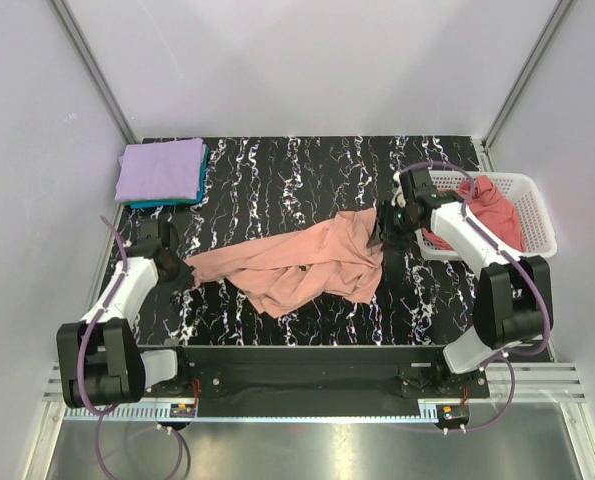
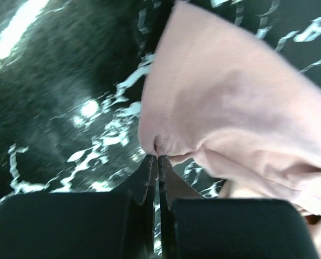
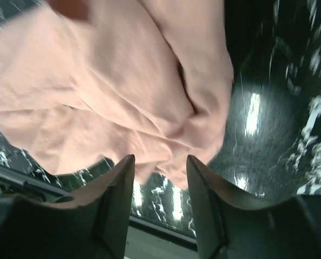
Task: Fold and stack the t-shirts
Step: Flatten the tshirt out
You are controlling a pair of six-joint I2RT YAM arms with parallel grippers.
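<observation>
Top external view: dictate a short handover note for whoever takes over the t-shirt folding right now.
Left hand: shut on an edge of the salmon-pink t-shirt.
Right hand: open at that shirt's other end, nothing visibly pinched.
The shirt lies crumpled and unfolded in the middle of the table.
Done: lavender t-shirt folded on top of the teal t-shirt, far left corner.
Left: spread, fold and stack the salmon one, then the rose-pink t-shirt in the white basket.
</observation>
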